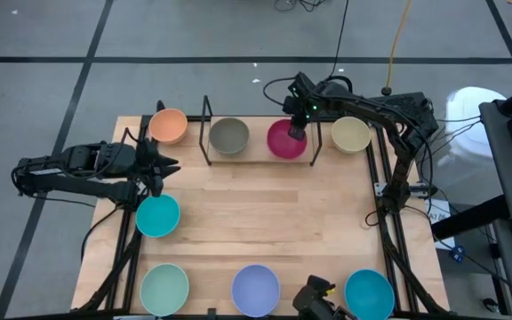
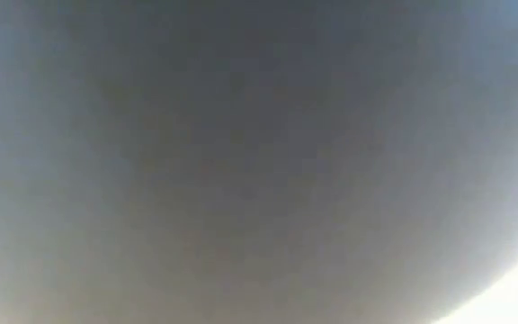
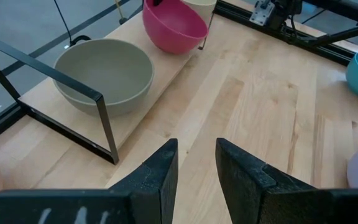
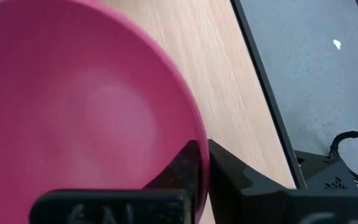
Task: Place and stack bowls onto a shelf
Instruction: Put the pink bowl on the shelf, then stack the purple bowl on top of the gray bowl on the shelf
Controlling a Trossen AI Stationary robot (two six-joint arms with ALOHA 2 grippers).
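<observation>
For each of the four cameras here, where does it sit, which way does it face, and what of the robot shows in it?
High view: overhead, straight down on the table; both arms show.
Low view: a grey blur, nothing readable.
Left wrist view: past the left gripper, open, toward the shelf with the olive-grey bowl.
Right wrist view: close on the magenta bowl, its rim between the right gripper fingers.
Shared: the magenta bowl shows in the high and both wrist views.

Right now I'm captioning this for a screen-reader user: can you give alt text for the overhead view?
The right gripper pinches the rim of a magenta bowl on the shelf, beside an olive-grey bowl. Six more bowls ring the wooden table. The left gripper waits open at the table's left edge.
</observation>
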